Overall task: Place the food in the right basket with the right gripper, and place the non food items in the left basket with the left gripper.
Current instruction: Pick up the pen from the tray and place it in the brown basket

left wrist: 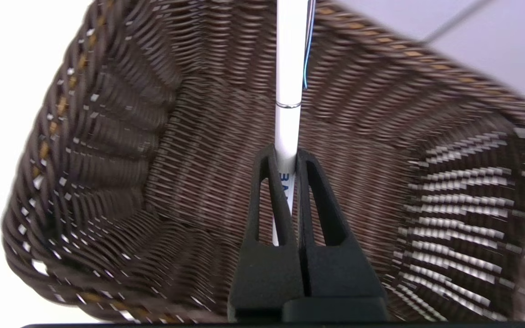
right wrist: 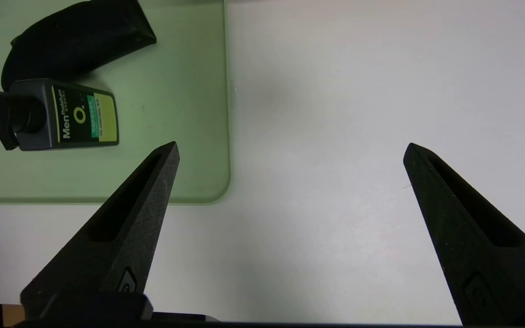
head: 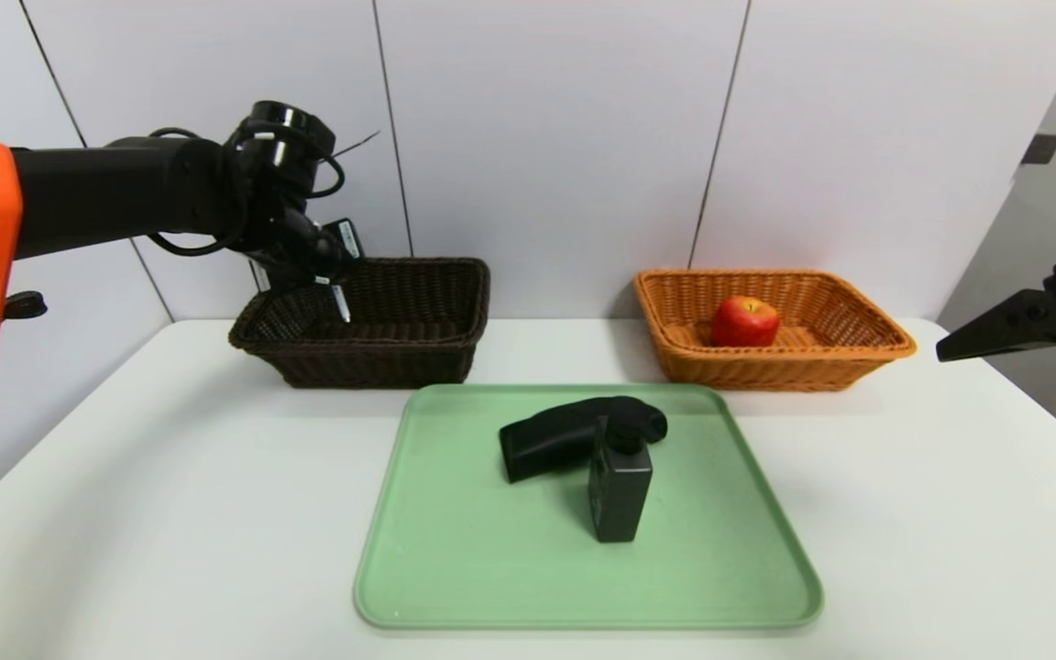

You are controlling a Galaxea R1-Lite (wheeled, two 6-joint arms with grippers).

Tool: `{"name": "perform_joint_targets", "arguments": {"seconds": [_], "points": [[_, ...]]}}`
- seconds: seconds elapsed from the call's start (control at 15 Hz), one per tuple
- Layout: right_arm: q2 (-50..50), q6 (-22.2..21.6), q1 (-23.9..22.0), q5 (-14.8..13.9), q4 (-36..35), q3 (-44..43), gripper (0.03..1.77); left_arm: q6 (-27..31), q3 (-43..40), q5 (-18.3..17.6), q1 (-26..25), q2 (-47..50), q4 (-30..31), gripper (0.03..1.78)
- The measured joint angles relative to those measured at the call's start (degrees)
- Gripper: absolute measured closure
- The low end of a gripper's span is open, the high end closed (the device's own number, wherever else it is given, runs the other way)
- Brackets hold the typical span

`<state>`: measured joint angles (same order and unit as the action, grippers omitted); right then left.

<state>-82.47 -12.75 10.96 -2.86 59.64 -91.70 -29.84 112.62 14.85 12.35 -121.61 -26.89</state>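
Over dark brown wicker basket [head: 372,321], table's 11 o'clock | left gripper [left wrist: 285,182] clamps slim white pen [left wrist: 286,118] | release low, tip inside rim | right gripper [right wrist: 290,155] spread wide, 3 o'clock

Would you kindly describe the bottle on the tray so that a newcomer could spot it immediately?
Start at the green tray in the middle of the white table. Two black things lie there, touching: the bottle is the squarish one nearer the robot, with a round cap and a "Men" label, unlike the long curved black object behind it.
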Motion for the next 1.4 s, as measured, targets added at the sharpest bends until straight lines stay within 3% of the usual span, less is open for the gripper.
{"name": "perform_joint_targets", "arguments": {"seconds": [0.33, 0.93, 1.0, 1.2, 1.4], "points": [[-1.1, 1.5, 0.1, 1.8, -2.9, 0.2, 0.1, 0.2, 0.1, -0.1, -0.4, -2.3, 1.0, 1.75], [-2.0, 2.0, 0.0, 1.6, -3.0, 0.2, 0.1, -0.1, 0.2, -0.3, -0.6, -3.7, 0.2, 1.75], [-2.0, 2.0, 0.0, 1.6, -3.0, 0.2, 0.1, -0.2, 0.2, -0.3, -0.6, -3.7, -0.1, 1.66], [-2.1, 2.0, 0.0, 1.7, -3.0, 0.2, 0.1, -0.2, 0.2, -0.2, -0.7, -3.7, -0.4, 1.16], [-2.3, 2.0, 0.0, 1.7, -3.1, 0.2, 0.1, -0.1, 0.2, -0.1, -0.7, -3.5, -0.4, 0.82]]}}
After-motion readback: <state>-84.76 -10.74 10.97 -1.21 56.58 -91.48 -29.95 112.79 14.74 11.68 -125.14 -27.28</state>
